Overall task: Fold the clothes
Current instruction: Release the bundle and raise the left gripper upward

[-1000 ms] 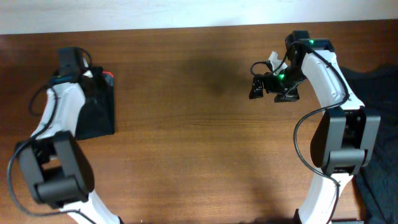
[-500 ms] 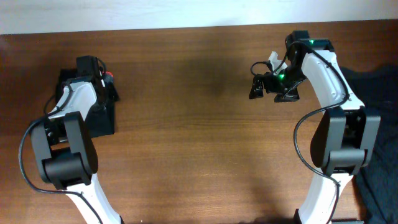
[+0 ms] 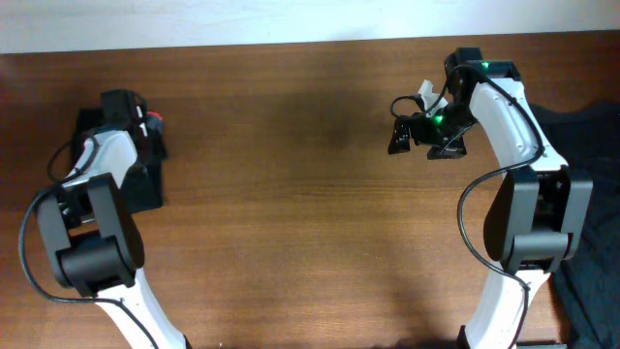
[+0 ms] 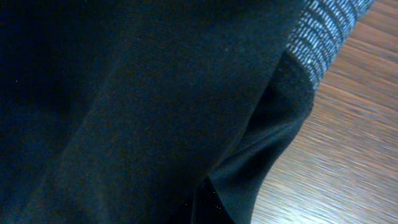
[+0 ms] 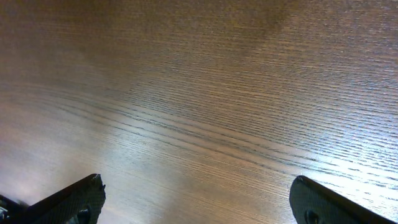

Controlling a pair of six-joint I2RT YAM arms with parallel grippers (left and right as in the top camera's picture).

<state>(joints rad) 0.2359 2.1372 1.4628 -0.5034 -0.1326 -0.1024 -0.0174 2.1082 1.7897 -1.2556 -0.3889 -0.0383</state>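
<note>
The clothes (image 3: 145,184) lie as a folded black bundle at the table's far left, with a red edge showing at the top right corner (image 3: 156,123). My left gripper (image 3: 124,107) is down on the bundle's far end and shut on the clothes. In the left wrist view black fabric (image 4: 137,106) fills the frame and hides the fingers. The grey waistband (image 4: 326,31) runs across the top right. My right gripper (image 3: 411,131) hangs open over bare wood at the back right, its fingertips (image 5: 74,198) wide apart with nothing between them.
A dark rumpled heap of garments (image 3: 593,126) lies along the right edge, behind and beside the right arm's base (image 3: 531,223). The table's far edge (image 3: 291,41) meets a white wall. Brown wood (image 3: 310,194) spans the middle.
My left gripper has swung at the bundle's far end and ended further left, and the folded clothes have shifted left with it. The right arm has not moved.
</note>
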